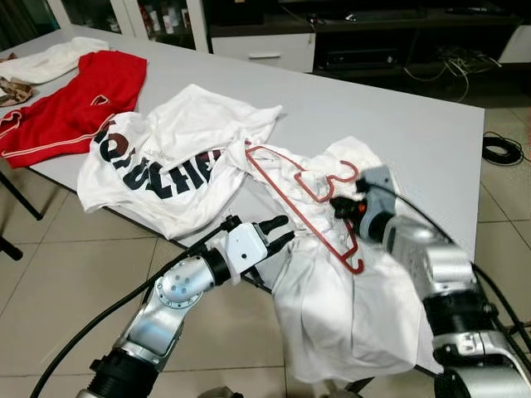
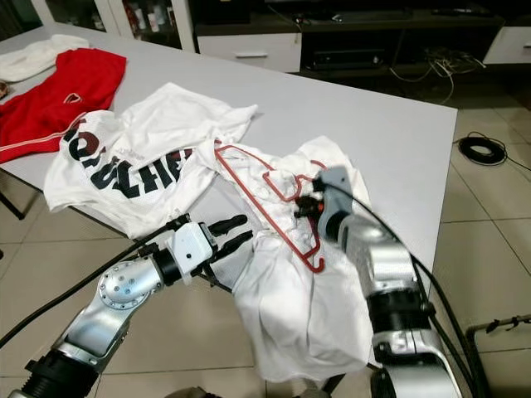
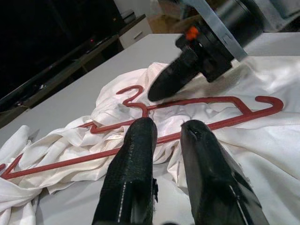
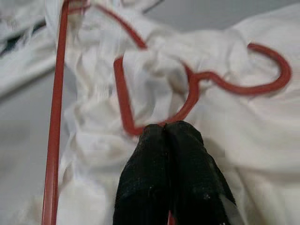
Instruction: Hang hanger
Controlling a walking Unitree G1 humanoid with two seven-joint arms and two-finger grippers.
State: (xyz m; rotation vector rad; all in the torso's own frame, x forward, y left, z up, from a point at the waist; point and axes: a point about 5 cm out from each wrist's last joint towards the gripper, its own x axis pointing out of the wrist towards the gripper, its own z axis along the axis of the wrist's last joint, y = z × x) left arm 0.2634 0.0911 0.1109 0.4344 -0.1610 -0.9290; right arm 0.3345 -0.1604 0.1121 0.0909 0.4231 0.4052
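In the middle of the frame, on the grey table (image 1: pixel 398 124), we see the red hanger (image 1: pixel 286 195) lying across a crumpled white garment (image 1: pixel 340 290) that droops over the near table edge. Its hook curls at centre right, and its long bar runs from upper left down to a curled end at lower right.

Our right gripper (image 1: pixel 342 207) sits at the hanger's neck, just below the hook; in the right wrist view its fingers (image 4: pixel 171 154) are pressed together at the red loop, with no plastic between them. Our left gripper (image 1: pixel 278 232) hovers at the near table edge, left of the garment, with its fingers (image 3: pixel 136 154) parted and nothing between them, pointing toward the bar.

A printed white shirt (image 1: pixel 166 166) lies at centre left and a red shirt (image 1: pixel 75 99) in the upper left.

To do this step well, we judge the right grip should be firm on the neck before lifting, since cloth is bunched through the hanger's loops. The left gripper could hold the fabric down so that the hanger rises without snagging.
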